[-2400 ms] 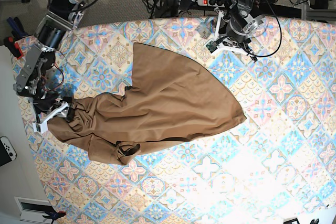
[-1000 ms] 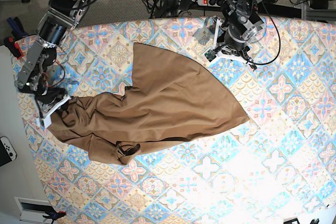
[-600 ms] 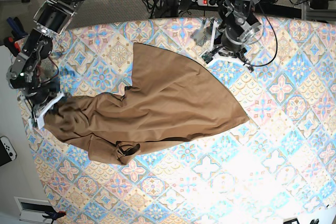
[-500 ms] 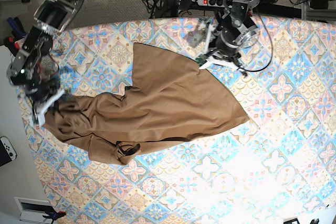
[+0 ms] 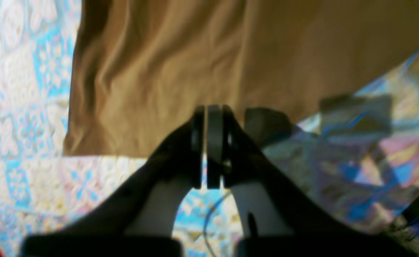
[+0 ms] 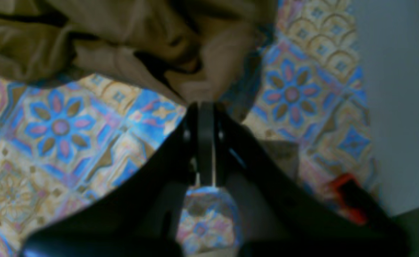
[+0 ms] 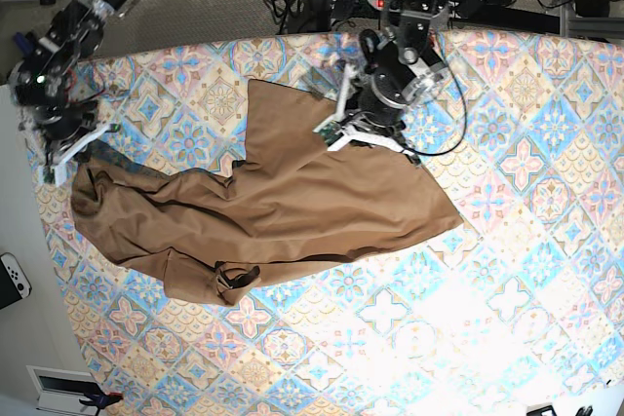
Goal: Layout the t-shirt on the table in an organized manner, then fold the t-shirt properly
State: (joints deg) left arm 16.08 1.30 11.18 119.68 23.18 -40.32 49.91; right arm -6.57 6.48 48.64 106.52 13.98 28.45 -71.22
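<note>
The tan-brown t-shirt (image 7: 292, 192) lies crumpled across the left half of the table (image 7: 507, 270), its bunched end reaching toward the left edge. At that end my right gripper (image 7: 66, 165) is shut on the t-shirt. The right wrist view shows a peak of t-shirt (image 6: 123, 35) cloth running into the closed right gripper (image 6: 200, 105). My left gripper (image 7: 328, 135) hovers shut over the shirt's upper edge. In the left wrist view the left gripper (image 5: 209, 110) has its jaws pressed together, nothing between them, above the t-shirt (image 5: 195, 53) edge.
The table's left edge and grey floor (image 6: 402, 107) lie close beside the right gripper, with a red object (image 6: 345, 189) below it. Cables and a power strip (image 7: 385, 2) sit behind the table. A white controller (image 7: 12, 280) lies on the floor at left.
The right gripper has pulled the shirt's bunched end up and leftward, stretching it out. The left arm has swung from the table's back down over the shirt's upper edge, still shut.
</note>
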